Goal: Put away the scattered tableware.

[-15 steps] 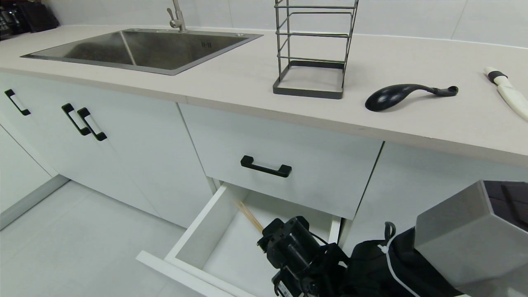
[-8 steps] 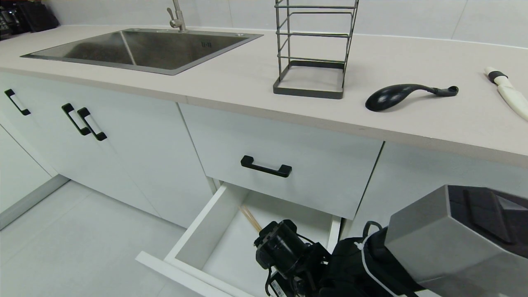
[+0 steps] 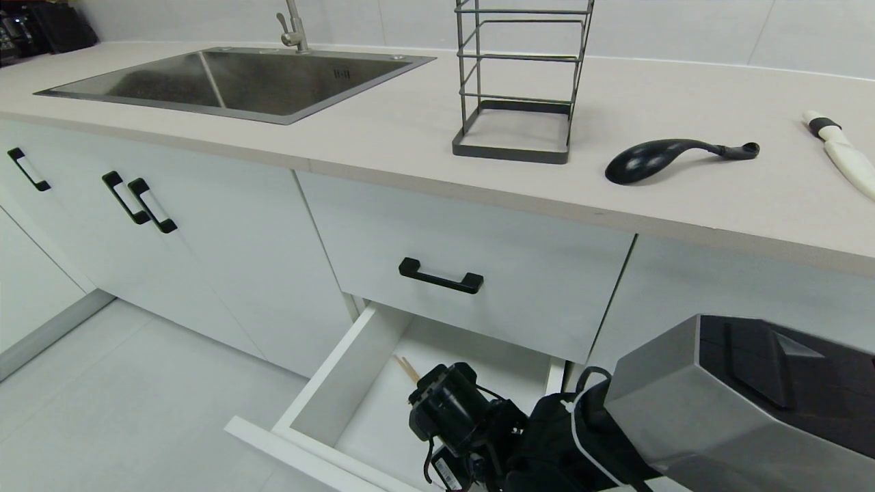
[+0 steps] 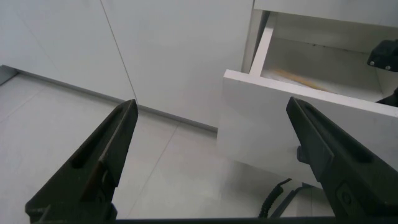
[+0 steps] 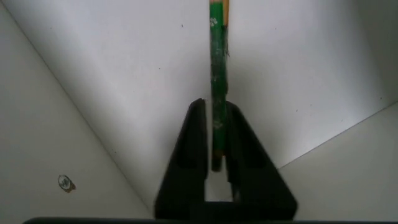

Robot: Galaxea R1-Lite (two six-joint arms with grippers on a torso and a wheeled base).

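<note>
Your right gripper (image 5: 216, 117) is inside the open drawer (image 3: 342, 383), its two fingers opening around a pair of chopsticks (image 5: 217, 62). The chopsticks are loose between the fingers, near one end. The stretch there shows green, and the rest runs forward from the fingers over the drawer's white bottom. You cannot tell from the views whether the far tips touch that bottom. From the head view the tan shafts (image 3: 408, 369) lie close to the drawer's left wall, pointing toward its back.

Your left gripper (image 4: 211, 106) hangs outside the open drawer, off its front panel on the left side and above the floor (image 4: 74, 118). Its fingers are spread wide and hold nothing.

Directly above the open drawer sits a closed drawer (image 3: 478, 273) with a black handle, and above that the countertop (image 3: 383, 137). On the countertop, above and to the right of the open drawer, a black ladle (image 3: 656, 158) lies on its side. Farther right lies a white utensil (image 3: 837, 147) with a black band. A wire rack (image 3: 519, 82) stands on the countertop straight above the open drawer, just left of the ladle. The sink (image 3: 232, 78) is set into the countertop well to the left.
</note>
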